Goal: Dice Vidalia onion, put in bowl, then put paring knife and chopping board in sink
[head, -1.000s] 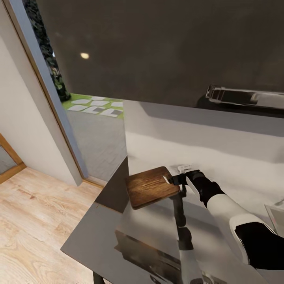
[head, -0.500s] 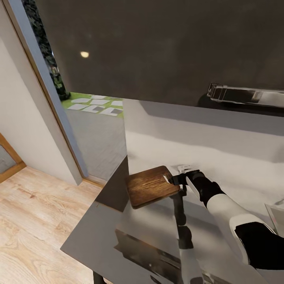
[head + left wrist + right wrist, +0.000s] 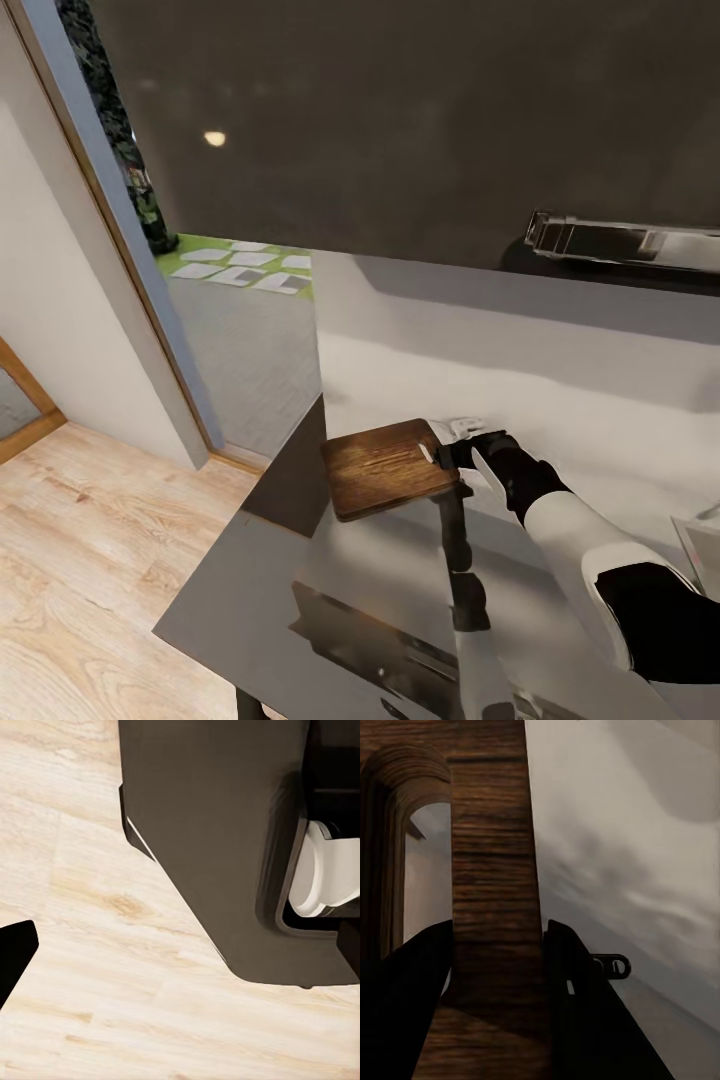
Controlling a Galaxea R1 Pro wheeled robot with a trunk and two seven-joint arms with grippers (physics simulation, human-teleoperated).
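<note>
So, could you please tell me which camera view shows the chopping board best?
The head view: the whole chopping board lies on the countertop, with the right gripper at its handle end. The right wrist view gives a close-up of the handle strip between the fingers.

The head view was evenly and moderately lit, with soft diffuse shading. The countertop [image 3: 380,580] was glossy and carried a mirror-like reflection of the arm and a dark rectangular patch. A small round light spot showed on the dark upper panel [image 3: 214,139]. The chopping board [image 3: 388,468] cast no clear shadow on its near side. The pale wall behind faded into blotchy grey shade. Fine detail was smeared by compression. In the right wrist view the close board grain [image 3: 495,870] was soft and the dark fingers [image 3: 577,1005] lacked detail. The left wrist view was bright, with crisp floor planks [image 3: 90,945].
</note>
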